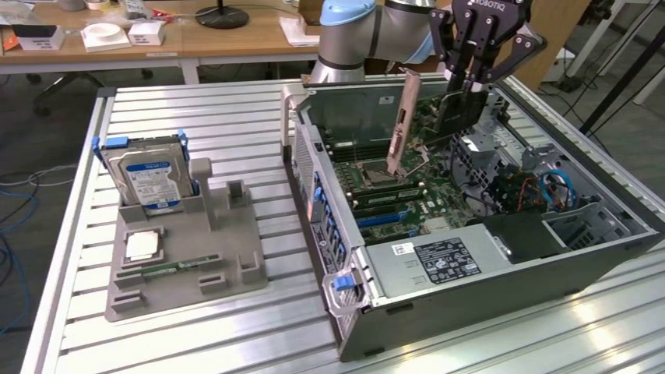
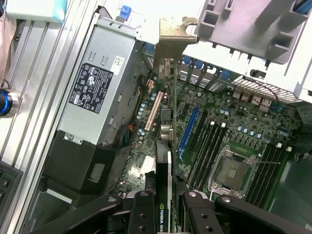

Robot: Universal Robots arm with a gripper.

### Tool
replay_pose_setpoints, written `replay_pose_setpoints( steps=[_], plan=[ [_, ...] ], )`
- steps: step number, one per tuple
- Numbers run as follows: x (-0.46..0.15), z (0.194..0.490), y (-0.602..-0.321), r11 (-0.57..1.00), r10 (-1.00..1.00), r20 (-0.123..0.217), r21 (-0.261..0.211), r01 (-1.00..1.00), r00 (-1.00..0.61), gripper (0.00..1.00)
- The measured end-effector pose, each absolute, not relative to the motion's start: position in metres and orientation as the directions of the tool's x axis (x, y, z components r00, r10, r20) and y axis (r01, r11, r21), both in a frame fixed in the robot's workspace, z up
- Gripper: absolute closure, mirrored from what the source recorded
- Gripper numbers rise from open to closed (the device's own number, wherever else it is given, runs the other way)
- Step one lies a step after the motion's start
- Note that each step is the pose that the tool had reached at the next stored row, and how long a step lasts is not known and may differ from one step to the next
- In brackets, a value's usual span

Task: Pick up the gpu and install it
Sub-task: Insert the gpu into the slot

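The gpu (image 1: 455, 118) is a dark board with a long silvery bracket (image 1: 401, 125), and it hangs upright over the open computer case (image 1: 311, 167). My gripper (image 1: 469, 86) is shut on its upper edge. In the wrist view the gpu (image 2: 165, 161) appears edge-on between my black fingers (image 2: 142, 214), with its bracket (image 2: 170, 36) at the far end near the case's rear wall. The card is above the motherboard (image 1: 400, 195), beside the blue slot (image 2: 187, 129) and apart from it.
A grey fixture tray (image 1: 223, 257) at the exterior view's left holds a hard drive (image 1: 151, 175), a CPU (image 1: 142, 247) and a memory stick (image 1: 167, 269). Inside the case are the power supply (image 1: 441, 257), CPU socket (image 2: 234, 170) and drive cage (image 1: 582, 226).
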State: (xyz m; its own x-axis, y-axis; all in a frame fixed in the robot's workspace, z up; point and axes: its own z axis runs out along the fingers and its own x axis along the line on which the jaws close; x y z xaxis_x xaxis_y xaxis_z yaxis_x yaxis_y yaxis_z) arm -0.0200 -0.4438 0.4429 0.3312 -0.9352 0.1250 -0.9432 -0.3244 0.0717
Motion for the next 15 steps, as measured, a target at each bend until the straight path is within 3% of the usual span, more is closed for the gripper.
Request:
replay_pose_setpoints(
  steps=[15],
  plan=[
    [-0.0201,0.4428,-0.4437,-0.324,-0.934,0.132,0.074,-0.943,0.331,0.74]
  ],
)
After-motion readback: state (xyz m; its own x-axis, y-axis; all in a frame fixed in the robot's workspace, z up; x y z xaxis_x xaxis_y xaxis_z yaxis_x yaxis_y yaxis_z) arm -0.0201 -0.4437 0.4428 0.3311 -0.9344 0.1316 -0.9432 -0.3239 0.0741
